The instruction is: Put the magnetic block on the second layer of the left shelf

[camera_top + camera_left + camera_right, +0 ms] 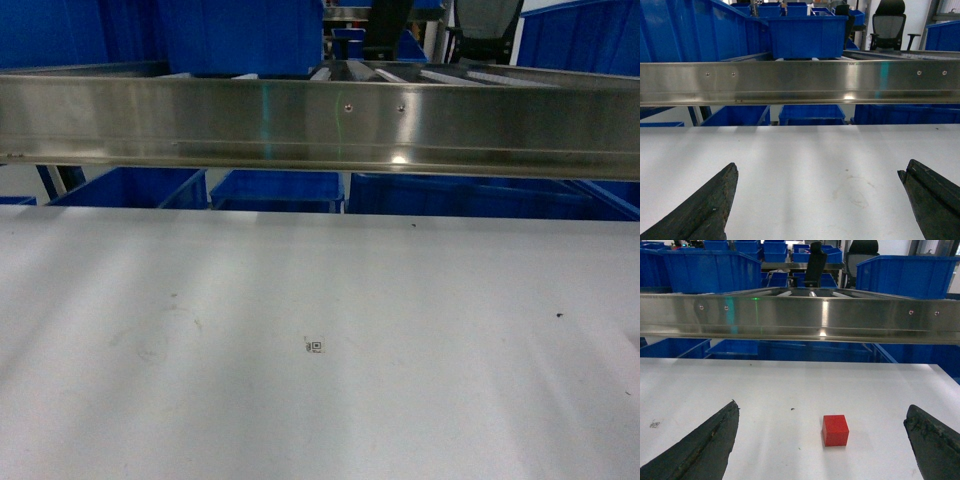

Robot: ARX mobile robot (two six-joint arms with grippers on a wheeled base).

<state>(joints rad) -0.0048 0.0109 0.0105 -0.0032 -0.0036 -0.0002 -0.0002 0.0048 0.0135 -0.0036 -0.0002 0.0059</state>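
Note:
The magnetic block (835, 430), a small bright red cube, rests on the white table in the right wrist view. It lies ahead of my right gripper (821, 412), between the lines of the two dark fingers, and nothing touches it. That gripper is open. My left gripper (817, 170) is open too, with only bare white table between its fingers. The head view shows neither gripper and not the block. A steel shelf rail (320, 125) crosses all three views just above the table.
Blue plastic bins (807, 30) stand on and behind the shelf, and more sit under it (278, 190). Black office chairs (889, 25) stand far back. A small printed marker (315, 346) lies on the white table (150, 300). The table's right edge (950, 382) shows near the block.

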